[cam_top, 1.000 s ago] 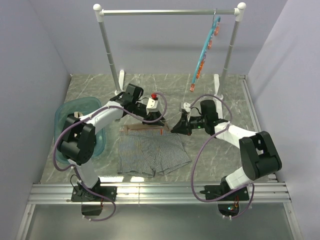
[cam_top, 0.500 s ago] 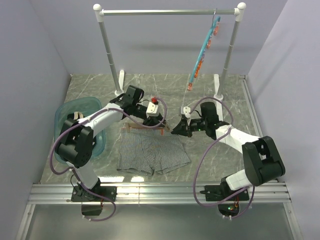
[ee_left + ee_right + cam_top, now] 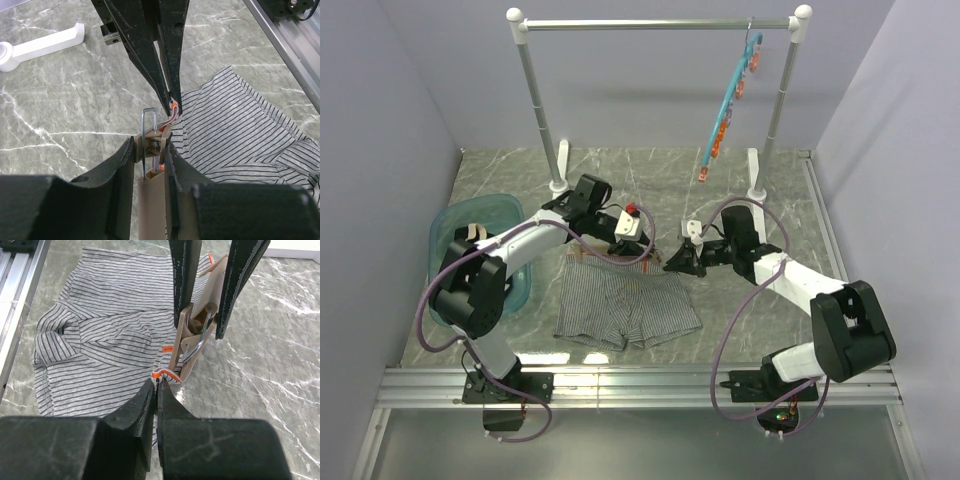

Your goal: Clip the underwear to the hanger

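The grey-and-white striped underwear (image 3: 620, 305) lies flat on the table, waistband to the far side. The wooden hanger (image 3: 576, 258) lies along that waistband. My left gripper (image 3: 642, 243) is shut on the clip (image 3: 159, 135) at the hanger's right end, its fingers (image 3: 185, 285) squeezing the clip's levers. My right gripper (image 3: 672, 264) is shut on the orange-edged waistband corner (image 3: 165, 374) and holds it at the clip's mouth (image 3: 186, 365). In the left wrist view my left gripper (image 3: 149, 146) squeezes the clip, with the underwear (image 3: 235, 135) to the right. The right wrist view shows my right gripper (image 3: 158, 383) and the underwear (image 3: 110, 325).
A teal-blue hanger with orange clips (image 3: 725, 100) hangs on the rack's rail (image 3: 660, 23). The rack's white feet (image 3: 560, 172) stand just behind the arms. A teal bin (image 3: 445, 235) holds other clothing at the left. An aluminium rail (image 3: 640, 385) runs along the near edge.
Both grippers have shifted slightly toward each other and the near side, bringing the waistband corner to the clip. The blue hanger has swung a little.
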`<state>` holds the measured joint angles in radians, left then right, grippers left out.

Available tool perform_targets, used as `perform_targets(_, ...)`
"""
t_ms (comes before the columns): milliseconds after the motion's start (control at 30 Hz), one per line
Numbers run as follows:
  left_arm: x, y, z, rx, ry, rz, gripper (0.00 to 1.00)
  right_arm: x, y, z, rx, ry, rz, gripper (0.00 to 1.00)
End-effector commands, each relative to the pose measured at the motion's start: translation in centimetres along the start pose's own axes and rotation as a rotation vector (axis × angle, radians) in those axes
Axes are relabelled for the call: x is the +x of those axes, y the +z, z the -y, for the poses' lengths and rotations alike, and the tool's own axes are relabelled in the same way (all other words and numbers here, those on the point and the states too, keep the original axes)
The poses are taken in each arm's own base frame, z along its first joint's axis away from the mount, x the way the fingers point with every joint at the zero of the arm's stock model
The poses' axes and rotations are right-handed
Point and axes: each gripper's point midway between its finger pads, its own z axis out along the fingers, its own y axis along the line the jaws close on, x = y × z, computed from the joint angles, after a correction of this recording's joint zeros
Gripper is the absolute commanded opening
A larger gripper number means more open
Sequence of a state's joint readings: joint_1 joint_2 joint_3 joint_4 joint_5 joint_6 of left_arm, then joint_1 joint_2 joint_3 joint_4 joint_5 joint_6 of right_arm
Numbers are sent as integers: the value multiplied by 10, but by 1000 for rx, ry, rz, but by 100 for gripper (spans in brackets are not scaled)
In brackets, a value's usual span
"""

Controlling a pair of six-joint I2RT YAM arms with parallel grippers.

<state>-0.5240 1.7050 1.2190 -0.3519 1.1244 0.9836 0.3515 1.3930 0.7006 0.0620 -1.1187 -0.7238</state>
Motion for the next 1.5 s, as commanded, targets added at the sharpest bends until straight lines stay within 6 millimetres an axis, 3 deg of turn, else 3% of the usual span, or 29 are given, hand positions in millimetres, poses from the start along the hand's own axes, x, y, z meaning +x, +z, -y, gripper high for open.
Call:
perform_targets(0, -16, -3, 0, 0, 97, 10, 0, -13, 0, -5, -18, -78, 26, 0)
perform_targets(300, -4, 0, 18, 68, 112, -30, 0, -18, -2, -2, 7, -125, 26, 0)
perform_targets(933, 11, 1, 13, 49, 78, -87, 0, -23, -8, -8, 13, -198, 17, 0)
perform_targets(1467, -45, -24, 5, -42, 141, 4, 0, -23, -4, 1, 48, -179, 3, 0)
